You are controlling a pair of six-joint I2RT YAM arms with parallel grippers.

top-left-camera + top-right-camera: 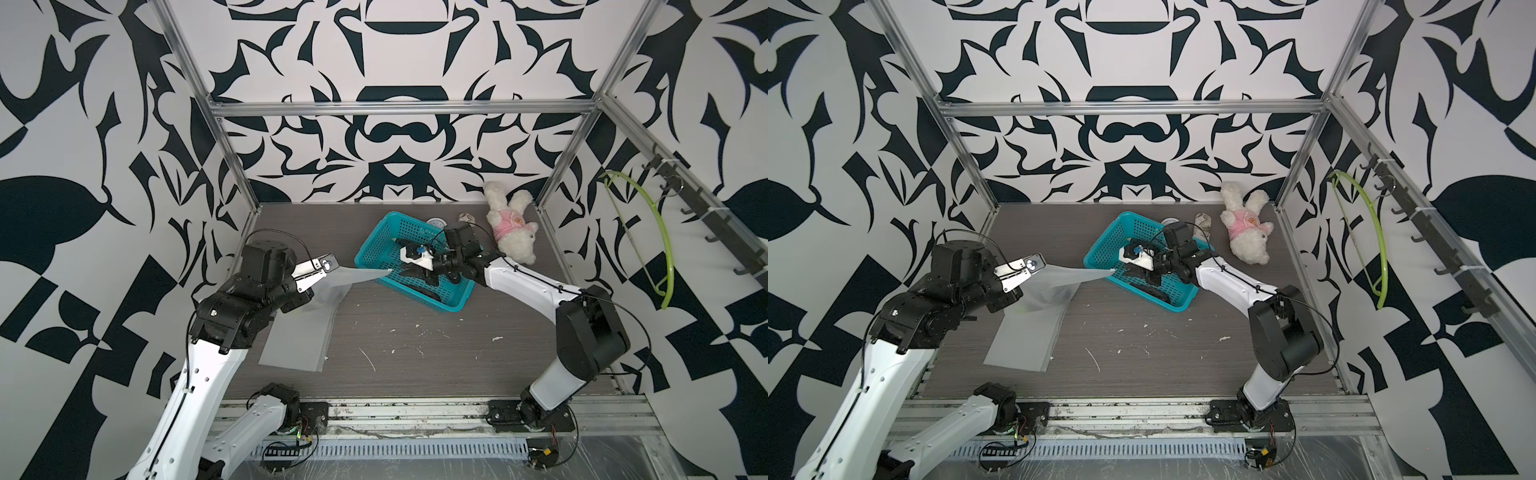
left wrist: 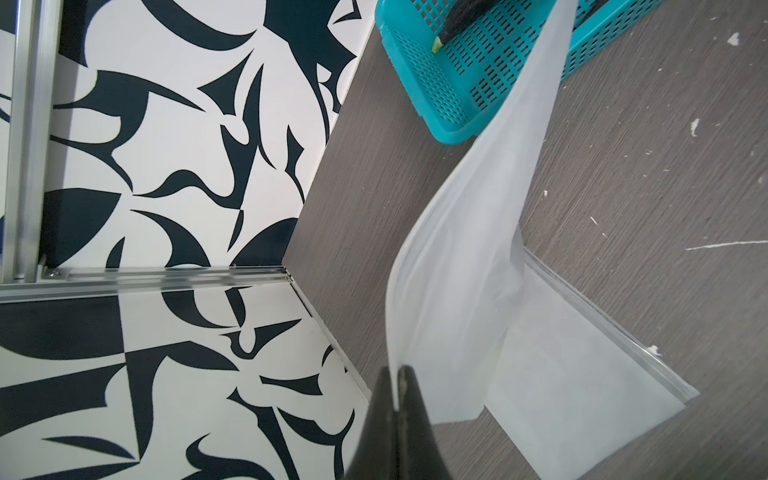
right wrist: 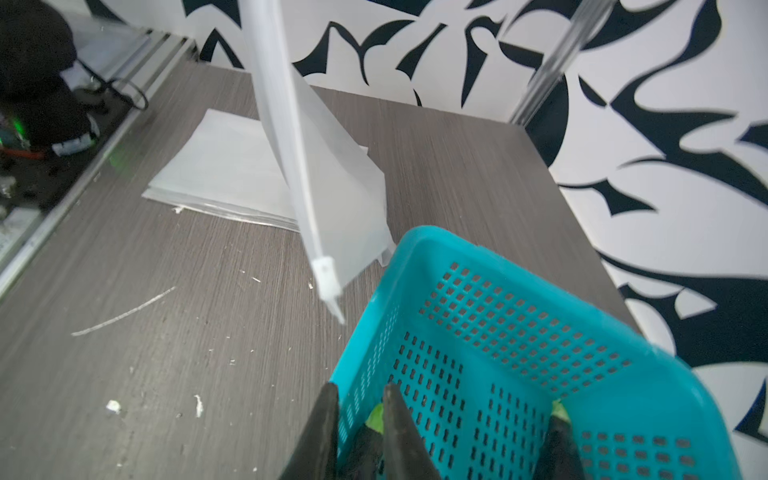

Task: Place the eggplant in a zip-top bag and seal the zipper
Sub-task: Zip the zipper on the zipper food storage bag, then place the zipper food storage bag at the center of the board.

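Left gripper (image 2: pixel 399 376) pinches bag (image 2: pixel 478 249); right gripper (image 3: pixel 360 386), slightly parted over eggplant (image 3: pixel 368 440). We fear it catches basket (image 3: pixel 478 249) wall.

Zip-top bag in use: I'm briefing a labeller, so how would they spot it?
Find the teal perforated plastic basket. Beside it, a frosted translucent plastic zip-top bag hangs pinched in the left end effector. Unlike the flat stack of similar bags below, it's raised.

We find no legible text in the scene, an orange emblem on the plush toy (image 1: pixel 513 232) near the teal basket (image 1: pixel 374 241), too small to read.
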